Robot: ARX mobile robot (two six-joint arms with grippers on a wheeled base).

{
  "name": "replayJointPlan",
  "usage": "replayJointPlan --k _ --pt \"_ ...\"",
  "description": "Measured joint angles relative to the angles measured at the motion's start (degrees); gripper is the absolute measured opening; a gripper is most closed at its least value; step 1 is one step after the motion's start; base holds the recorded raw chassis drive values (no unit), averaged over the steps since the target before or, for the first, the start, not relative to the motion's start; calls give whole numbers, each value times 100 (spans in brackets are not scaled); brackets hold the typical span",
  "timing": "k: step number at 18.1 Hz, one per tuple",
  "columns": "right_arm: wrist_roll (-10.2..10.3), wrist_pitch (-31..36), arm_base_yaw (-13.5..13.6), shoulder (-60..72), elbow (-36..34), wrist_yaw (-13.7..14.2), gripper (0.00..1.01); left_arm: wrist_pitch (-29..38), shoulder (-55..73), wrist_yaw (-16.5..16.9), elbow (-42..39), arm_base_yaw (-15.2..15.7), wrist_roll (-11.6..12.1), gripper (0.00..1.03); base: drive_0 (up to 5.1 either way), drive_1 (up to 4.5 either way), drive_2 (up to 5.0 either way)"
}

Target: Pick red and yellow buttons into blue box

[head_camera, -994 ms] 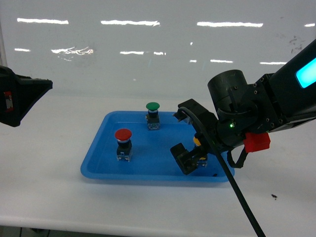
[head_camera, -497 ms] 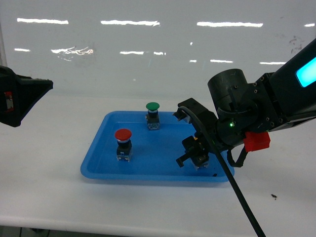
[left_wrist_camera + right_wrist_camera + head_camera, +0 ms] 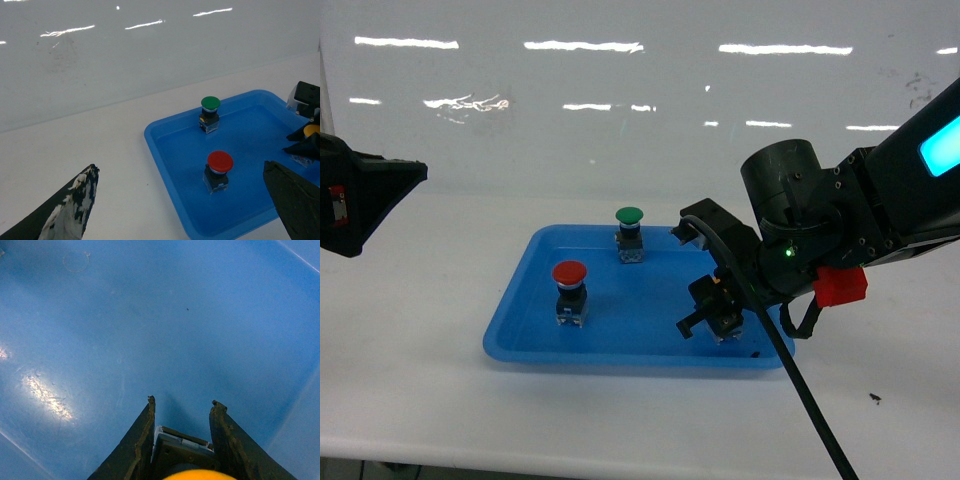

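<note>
The red button (image 3: pixel 569 288) stands upright in the left half of a shallow blue tray (image 3: pixel 520 345). It also shows in the left wrist view, red button (image 3: pixel 219 168). My right gripper (image 3: pixel 183 402) is down in the tray's right part and shut on the yellow button (image 3: pixel 186 452), whose dark body sits squeezed between the two fingers. In the head view the right gripper (image 3: pixel 713 315) hides most of it. From the left wrist I see the yellow button (image 3: pixel 312 131) cap at the right edge. My left gripper (image 3: pixel 180 167) hangs open and empty above the table to the left of the tray. The blue box is out of view.
A green-capped button (image 3: pixel 630 233) stands at the tray's back edge. The tray lies on a white table (image 3: pixel 420 400), with a glossy white wall behind. My left arm (image 3: pixel 360 195) shows at the far left. A black cable (image 3: pixel 810 400) trails from the right arm.
The right gripper's fingers were spread around the yellow button one second ago and have since closed on it. The red button, the green button and the left arm have not moved.
</note>
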Motion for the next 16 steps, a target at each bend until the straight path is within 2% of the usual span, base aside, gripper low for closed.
replayJointPlan --k 4,11,16 --pt "50 214 -59 -179 -304 155 30 2 0 -2 0 0 0 98 0 0 0" --pt "474 389 -31 -1683 -1069 42 29 2 0 0 0 0 0 98 0 0 0" --pt "914 890 127 -2979 -2601 201 29 0 0 0 0 0 0 98 0 0 0"
